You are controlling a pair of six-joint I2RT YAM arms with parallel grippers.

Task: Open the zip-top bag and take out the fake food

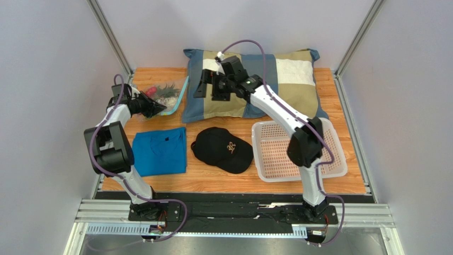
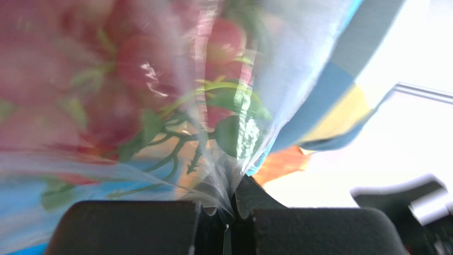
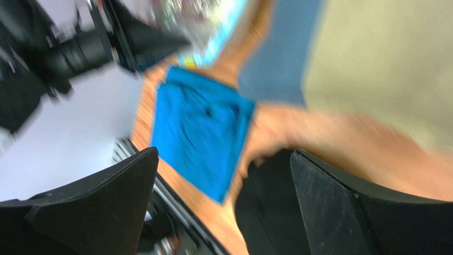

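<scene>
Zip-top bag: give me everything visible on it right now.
The zip-top bag is a clear, crinkled plastic pouch with a light teal zip strip along one edge. It lies at the far left of the table, close beside the pillow. The fake food shows through the film as red pieces with green leaves and stems. The left gripper is shut on a fold of the plastic, bunching it. Whether the zip is open cannot be told.
</scene>
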